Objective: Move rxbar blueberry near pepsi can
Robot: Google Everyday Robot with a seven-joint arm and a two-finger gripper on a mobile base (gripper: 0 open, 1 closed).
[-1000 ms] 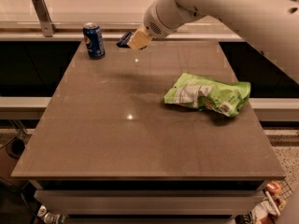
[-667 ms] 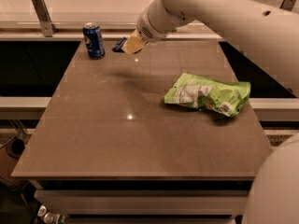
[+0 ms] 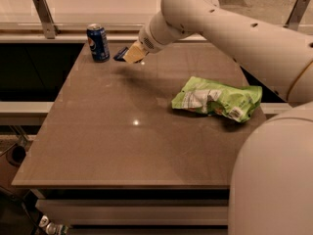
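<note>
One claw (image 3: 130,56) grasps the rxbar blueberry (image 3: 120,53) just beside the upright pepsi can (image 3: 98,43) on the table (image 3: 122,151).

The pepsi can (image 3: 98,43), upright at the far left corner of the worktop (image 3: 122,146), shows the round red, white and blue brand logo on its blue side; no letters beside it can be made out. The rxbar blueberry (image 3: 121,53), pinched in the tool (image 3: 128,56) just right of the can and above the worktop, shows only dark blue wrapper, its lettering unreadable. The green bag (image 3: 217,98) carries a white patch and small print, none of it legible
</note>
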